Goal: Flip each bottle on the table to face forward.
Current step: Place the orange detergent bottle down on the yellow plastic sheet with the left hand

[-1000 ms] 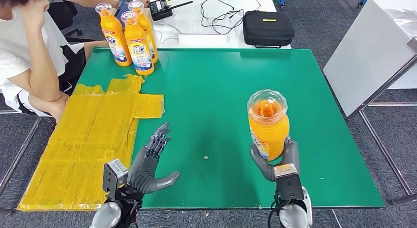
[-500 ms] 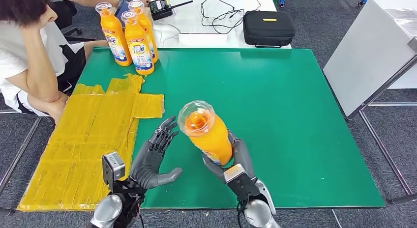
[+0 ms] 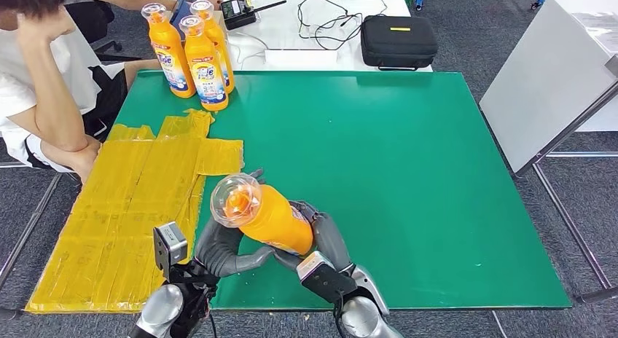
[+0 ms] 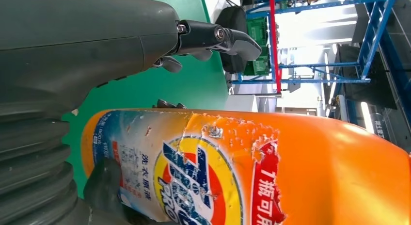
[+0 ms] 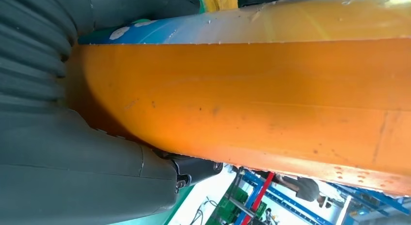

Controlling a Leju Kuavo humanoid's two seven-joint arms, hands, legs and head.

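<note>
An orange detergent bottle (image 3: 280, 223) with a clear cap (image 3: 235, 199) hangs well above the green table (image 3: 379, 134) near its front edge, tilted with the cap toward my left. My right hand (image 3: 323, 240) grips its lower body from the right. My left hand (image 3: 217, 247) lies right behind and under the bottle, thumb below it. In the left wrist view the bottle's label (image 4: 203, 186) faces the palm and the fingers (image 4: 218, 36) stretch straight past it, not wrapped. In the right wrist view the plain orange side (image 5: 266, 89) fills the grip of my right hand (image 5: 72, 176).
Three more orange bottles (image 3: 206, 61) stand upright at the table's far left corner. A yellow sheet (image 3: 138, 207) covers the left side. A person (image 3: 44, 83) sits at the left edge. A white table behind holds a black case (image 3: 397, 41) and cables.
My right hand has carried the bottle left and down, tilting it further, until it reached my left hand. The left hand has stayed almost in place.
</note>
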